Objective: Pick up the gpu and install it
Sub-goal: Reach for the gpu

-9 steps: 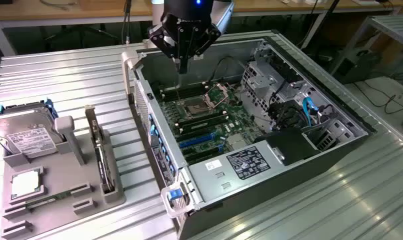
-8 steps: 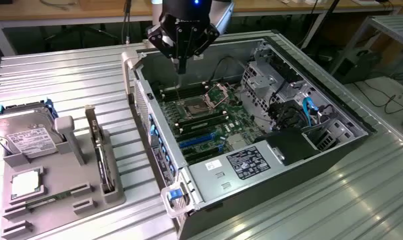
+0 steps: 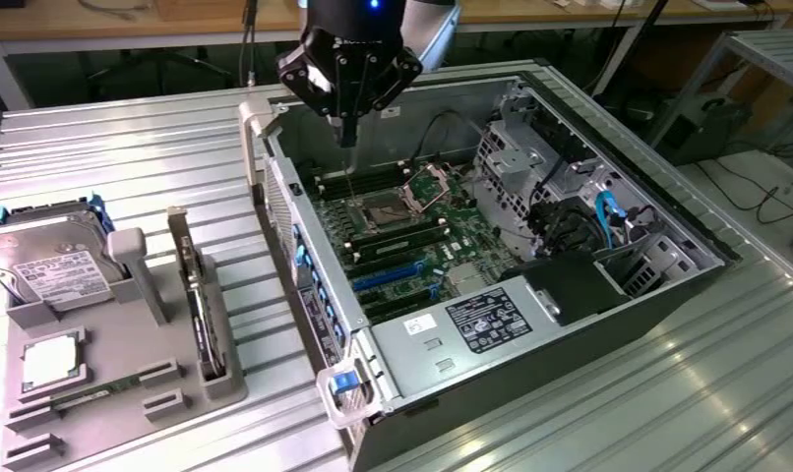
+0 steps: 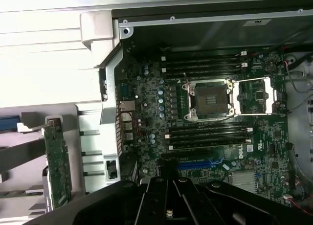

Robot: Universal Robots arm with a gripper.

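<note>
gripper: black robot gripper (image 3: 348,136), fingers pressed together, empty, above open black computer case (image 3: 568,383)
gpu: thin green circuit card (image 3: 195,295) upright in grey holder tray (image 3: 128,349), well apart
care: likely needs spread fingers, square grip on top edge

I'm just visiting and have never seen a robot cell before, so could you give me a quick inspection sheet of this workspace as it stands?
Surface: ribbed metal table, carrying an open computer case and a grey parts holder.
Job's things: gpu stands on edge in the holder, not yet picked up; the motherboard lies exposed in the case.
Clutter: hard drive and processor chip in the same holder.
Grippers: gripper hangs over the motherboard, apart from the gpu.
Cables: blue cables inside the case; loose cables on the floor at the exterior view's right.
Surroundings: wooden workbench behind the table.
</note>
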